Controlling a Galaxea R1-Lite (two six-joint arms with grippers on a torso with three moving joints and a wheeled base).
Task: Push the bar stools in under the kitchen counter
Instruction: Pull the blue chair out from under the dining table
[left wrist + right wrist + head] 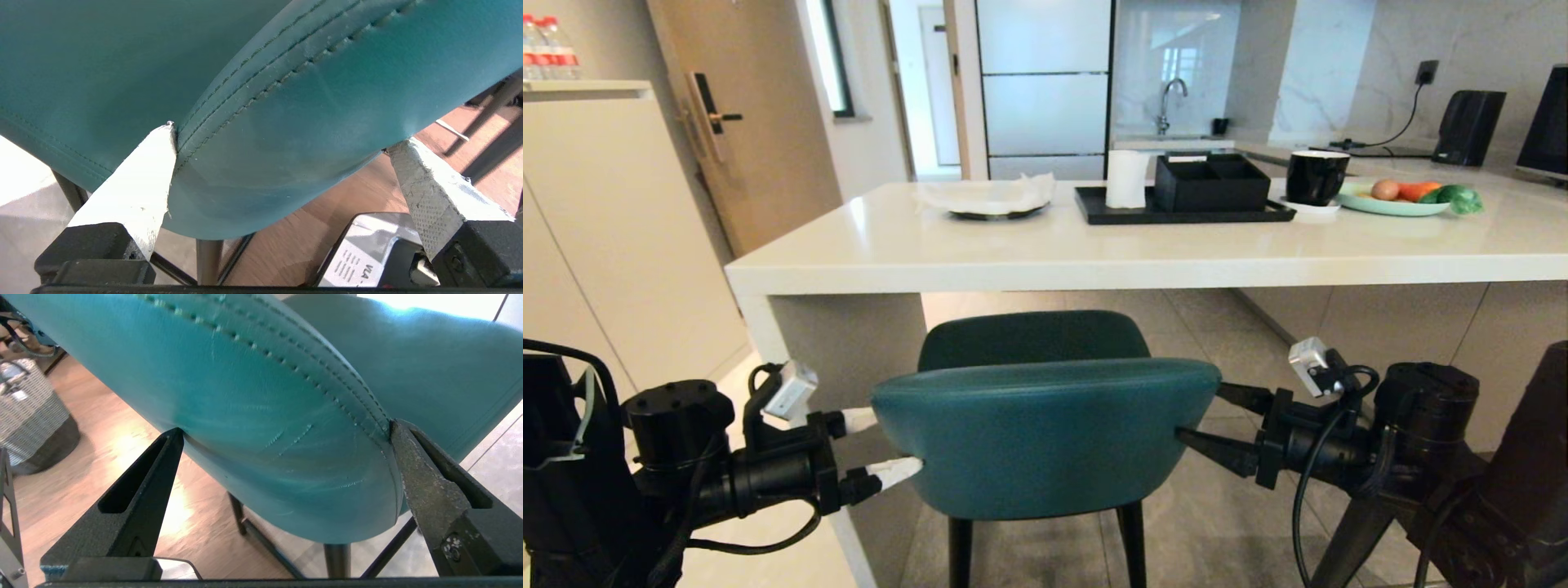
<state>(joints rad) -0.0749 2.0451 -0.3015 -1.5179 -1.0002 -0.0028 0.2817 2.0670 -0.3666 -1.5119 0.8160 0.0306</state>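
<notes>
A: How many stools do you count?

B: One clearly: a teal bar stool (1045,433) with thin black legs, standing near us, in front of the cream-white worktop (1094,245). Its seat lies partly beneath the slab's near edge, the curved back on our side of it. A dark shape (1531,457) at the far right edge I cannot identify.

A: And the pincers?

B: Two. The left pincer (882,445), with white fingers, is spread wide at the left end of the seat-back, both tips against the leather. The right pincer (1201,420), with black fingers, is spread just as wide at the right end, tips touching the leather too. Neither is clamped on anything; the rounded ends of the back sit between the tips.

A: What stands on the worktop?

B: One dark plate (996,212) with white paper on it towards the left. One black tray (1176,214) in the middle carrying one white roll (1126,180) and one black divided box (1211,181). Right of that, one black mug (1316,176), then one pale green plate (1364,202) holding three pieces of produce: brown, orange, green.

A: Beyond it?

B: One tap (1168,102) at the far wall, and one brown door (743,114) at far left.
</notes>
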